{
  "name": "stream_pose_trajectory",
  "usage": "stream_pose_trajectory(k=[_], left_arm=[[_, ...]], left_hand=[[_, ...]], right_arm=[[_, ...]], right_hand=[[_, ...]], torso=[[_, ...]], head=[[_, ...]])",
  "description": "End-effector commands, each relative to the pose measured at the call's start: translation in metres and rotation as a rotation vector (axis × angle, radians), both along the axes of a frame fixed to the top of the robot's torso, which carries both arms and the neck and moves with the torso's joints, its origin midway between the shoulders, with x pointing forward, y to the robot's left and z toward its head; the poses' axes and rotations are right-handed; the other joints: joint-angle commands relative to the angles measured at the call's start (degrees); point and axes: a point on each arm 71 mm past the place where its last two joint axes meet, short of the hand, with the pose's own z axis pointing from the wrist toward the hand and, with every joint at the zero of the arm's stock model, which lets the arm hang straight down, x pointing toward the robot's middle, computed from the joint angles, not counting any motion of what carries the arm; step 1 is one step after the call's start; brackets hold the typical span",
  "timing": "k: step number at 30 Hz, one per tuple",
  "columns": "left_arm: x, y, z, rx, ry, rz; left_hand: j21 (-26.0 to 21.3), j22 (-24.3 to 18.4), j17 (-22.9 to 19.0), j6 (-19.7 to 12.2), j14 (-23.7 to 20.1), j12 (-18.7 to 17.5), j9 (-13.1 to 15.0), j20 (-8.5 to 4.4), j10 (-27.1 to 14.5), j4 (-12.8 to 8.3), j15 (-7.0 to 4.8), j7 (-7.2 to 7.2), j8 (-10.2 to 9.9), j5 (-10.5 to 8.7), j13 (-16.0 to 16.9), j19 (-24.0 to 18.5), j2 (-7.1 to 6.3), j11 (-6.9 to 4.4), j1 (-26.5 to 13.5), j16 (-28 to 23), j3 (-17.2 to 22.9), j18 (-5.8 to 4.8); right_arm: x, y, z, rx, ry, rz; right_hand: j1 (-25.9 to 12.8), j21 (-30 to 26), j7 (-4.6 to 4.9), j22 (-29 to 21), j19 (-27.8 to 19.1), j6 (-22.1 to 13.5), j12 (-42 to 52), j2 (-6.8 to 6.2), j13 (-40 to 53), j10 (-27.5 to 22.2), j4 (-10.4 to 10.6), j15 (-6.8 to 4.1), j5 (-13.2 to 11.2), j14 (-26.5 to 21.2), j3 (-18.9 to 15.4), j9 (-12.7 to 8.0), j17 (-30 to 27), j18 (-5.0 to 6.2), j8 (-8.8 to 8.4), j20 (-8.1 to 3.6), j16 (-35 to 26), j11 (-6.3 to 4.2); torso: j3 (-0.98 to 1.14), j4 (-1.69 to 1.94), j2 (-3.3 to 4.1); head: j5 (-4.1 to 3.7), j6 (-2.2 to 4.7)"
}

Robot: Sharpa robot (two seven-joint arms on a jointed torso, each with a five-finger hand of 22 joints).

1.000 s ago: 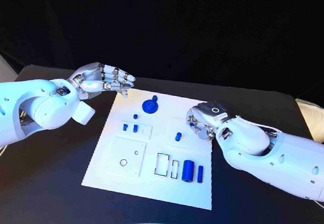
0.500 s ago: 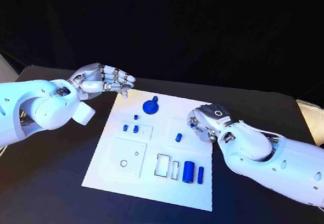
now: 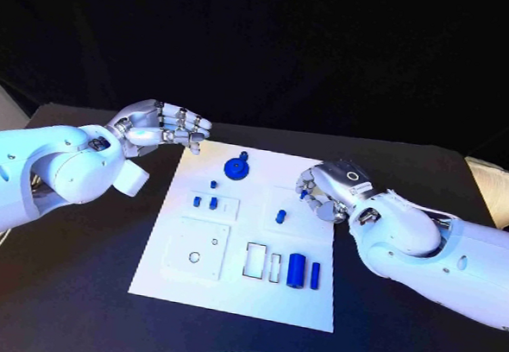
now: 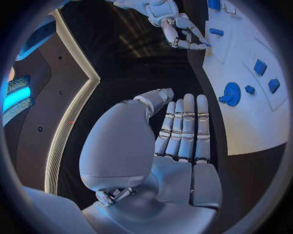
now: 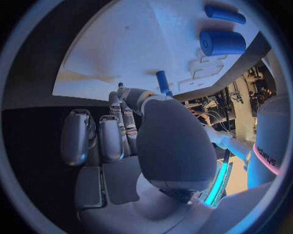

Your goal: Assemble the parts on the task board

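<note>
Two hands are by the task board [image 3: 234, 291]. The left hand [image 3: 161, 125], upper left, holds nothing, its fingers curled in. The right hand [image 3: 325, 192] lifts a small blue peg [image 3: 281, 216] in its fingertips.

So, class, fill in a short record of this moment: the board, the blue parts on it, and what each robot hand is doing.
board: white task board in the middle of the black table
far part: round blue part
near parts: two blue cylinders side by side
small part: blue peg in the right hand
left hand: fingers curled, holding nothing, at the board's far left corner
right hand: over the board's right edge, fingers bent down; holding the blue peg
</note>
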Motion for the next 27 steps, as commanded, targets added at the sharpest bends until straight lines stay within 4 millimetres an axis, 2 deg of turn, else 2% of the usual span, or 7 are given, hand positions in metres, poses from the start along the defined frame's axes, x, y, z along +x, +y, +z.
stream_pose_trajectory(k=[1, 7, 17, 21, 23, 25, 27], left_arm=[[0.0, -0.001, 0.001, -0.01, 0.002, -0.004], [0.001, -0.002, 0.001, -0.014, 0.003, -0.004], [0.001, -0.006, 0.001, -0.019, 0.005, -0.008], [0.002, -0.009, 0.0, -0.022, 0.005, -0.011], [0.002, -0.01, 0.0, -0.023, 0.006, -0.013], [0.002, -0.011, 0.001, -0.025, 0.005, -0.015], [0.001, -0.013, 0.001, -0.027, 0.004, -0.017]], left_hand=[[-0.34, -0.1, -0.05, 0.06, -0.09, -0.35, -0.03, 0.07, 0.1, 0.07, 0.19, 0.29, -0.38, -0.07, -0.09, 0.3, 0.4, 0.22, 0.05, -0.37, -0.38, 0.69], [-0.37, -0.12, -0.07, 0.01, -0.09, -0.42, -0.04, 0.08, 0.06, 0.05, 0.21, 0.31, -0.43, -0.07, -0.09, 0.31, 0.39, 0.24, 0.07, -0.39, -0.41, 0.68], [-0.37, -0.12, -0.07, 0.01, -0.09, -0.42, -0.04, 0.08, 0.06, 0.05, 0.21, 0.31, -0.43, -0.07, -0.09, 0.31, 0.39, 0.24, 0.07, -0.39, -0.41, 0.68], [-0.42, -0.15, -0.09, -0.04, -0.08, -0.5, -0.06, 0.08, 0.02, 0.01, 0.23, 0.34, -0.47, -0.06, -0.09, 0.34, 0.43, 0.27, 0.11, -0.42, -0.44, 0.68], [-0.42, -0.15, -0.09, -0.04, -0.08, -0.5, -0.06, 0.08, 0.02, 0.01, 0.23, 0.34, -0.47, -0.06, -0.09, 0.34, 0.43, 0.27, 0.11, -0.42, -0.44, 0.68], [-0.42, -0.15, -0.09, -0.04, -0.08, -0.5, -0.06, 0.08, 0.02, 0.01, 0.23, 0.34, -0.47, -0.06, -0.09, 0.34, 0.43, 0.27, 0.11, -0.42, -0.44, 0.68], [-0.42, -0.15, -0.09, -0.04, -0.08, -0.5, -0.06, 0.08, 0.02, 0.01, 0.23, 0.34, -0.47, -0.06, -0.09, 0.34, 0.43, 0.27, 0.11, -0.42, -0.44, 0.68]], right_arm=[[-0.004, 0.001, 0.008, 0.057, -0.023, 0.016], [-0.017, 0.014, 0.019, 0.119, -0.032, 0.062], [-0.036, 0.061, 0.023, 0.163, -0.039, 0.192], [-0.042, 0.081, 0.018, 0.164, -0.037, 0.242], [-0.045, 0.09, 0.013, 0.163, -0.031, 0.261], [-0.046, 0.097, 0.009, 0.161, -0.025, 0.273], [-0.048, 0.104, 0.003, 0.159, -0.015, 0.284]], right_hand=[[-0.19, 0.26, -0.12, 6.28, 0.44, 0.38, 0.36, 0.2, 0.01, 2.13, -0.32, -0.39, -0.04, 0.98, 0.11, -0.04, -0.06, -0.6, 0.2, -0.06, -0.18, -1.76], [-0.24, 0.42, -0.12, 6.36, 0.49, 0.39, 0.33, 0.19, 0.0, 2.16, -0.36, -0.39, -0.08, 0.96, 0.14, -0.02, -0.14, -0.63, 0.2, -0.06, -0.25, -1.76], [-0.3, 0.32, -0.1, 6.33, 0.46, 0.39, 0.25, 0.19, -0.01, 2.2, -0.45, -0.39, -0.11, 0.92, 0.23, 0.0, -0.33, -0.61, 0.19, -0.07, -0.41, -1.76], [-0.31, 0.24, -0.09, 6.3, 0.43, 0.37, 0.21, 0.19, -0.02, 2.2, -0.51, -0.39, -0.1, 0.92, 0.28, 0.0, -0.31, -0.59, 0.18, -0.07, -0.4, -1.76], [-0.31, 0.24, -0.09, 6.3, 0.43, 0.37, 0.21, 0.19, -0.02, 2.2, -0.51, -0.39, -0.1, 0.92, 0.28, 0.0, -0.31, -0.59, 0.18, -0.07, -0.4, -1.76], [-0.32, 0.07, -0.08, 6.23, 0.38, 0.35, 0.18, 0.19, -0.03, 2.21, -0.55, -0.39, -0.09, 0.89, 0.32, 0.01, -0.45, -0.56, 0.16, -0.08, -0.52, -1.75], [-0.34, 0.07, -0.06, 6.24, 0.38, 0.34, 0.13, 0.19, -0.05, 2.21, -0.61, -0.39, -0.07, 0.87, 0.37, 0.01, -0.54, -0.56, 0.15, -0.08, -0.59, -1.74]], torso=[[0.0, 0.0, -0.01], [-0.04, -0.07, -0.08], [-0.27, 0.13, -0.28], [-0.41, 0.21, -0.34], [-0.54, 0.24, -0.41], [-0.52, 0.21, -0.37], [-0.54, 0.21, -0.34]], head=[[0.1, 0.02], [1.09, 0.28], [2.94, 0.51], [4.16, 0.42], [4.81, 0.26], [5.13, 0.19], [5.94, 0.13]])
